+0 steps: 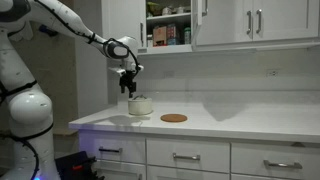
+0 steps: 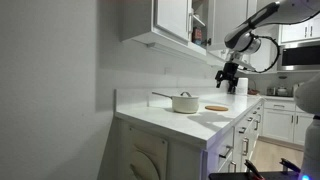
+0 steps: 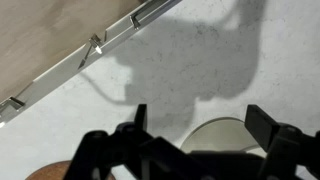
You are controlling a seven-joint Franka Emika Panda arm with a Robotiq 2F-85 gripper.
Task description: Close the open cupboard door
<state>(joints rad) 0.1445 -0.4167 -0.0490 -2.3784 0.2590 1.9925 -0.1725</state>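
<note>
Open cupboard door, plain white, swung out at upper centre beside stocked shelves, my gripper well below it, fingers spread and empty, just above a white pot, wooden disc to its right.

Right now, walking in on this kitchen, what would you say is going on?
A robot arm holds its gripper open and empty above the countertop, close to a white pot. The open cupboard door above is not yet closed. The gripper is below the door and is not touching it.
</note>
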